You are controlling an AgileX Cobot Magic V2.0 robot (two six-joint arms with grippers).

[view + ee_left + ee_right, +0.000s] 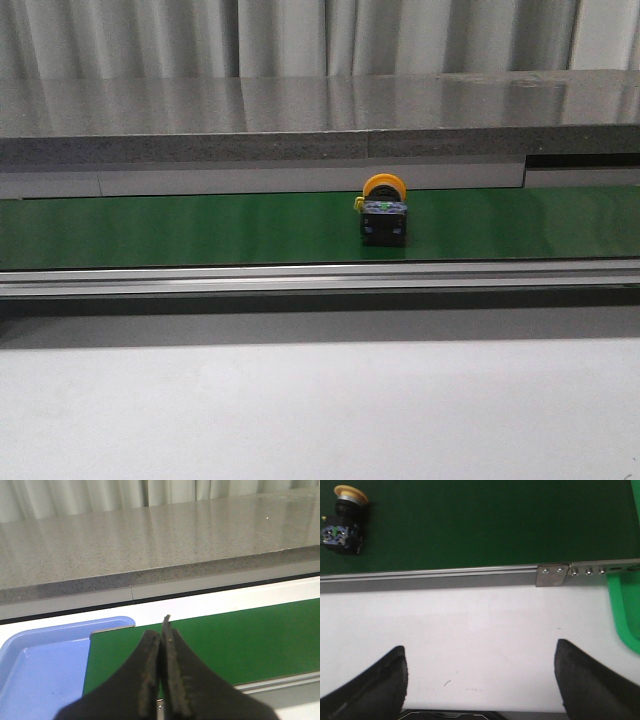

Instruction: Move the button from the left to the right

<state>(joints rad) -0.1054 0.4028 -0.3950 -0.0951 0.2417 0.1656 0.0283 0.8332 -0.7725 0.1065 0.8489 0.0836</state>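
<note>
Alone, button (pixel 384 213) on green belt (pixel 180 228), left end effector (pixel 161 630) closed empty, right end effector (pixel 480 652) wide

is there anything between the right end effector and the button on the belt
Nothing but the belt's rail. The right end effector is open over the bare white table; only the belt's low metal rail lies between it and the button, which lies on the green belt.

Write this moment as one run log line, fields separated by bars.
button: lying on green belt, untouched | left gripper: shut, empty | right gripper: open, empty, over white table
</note>
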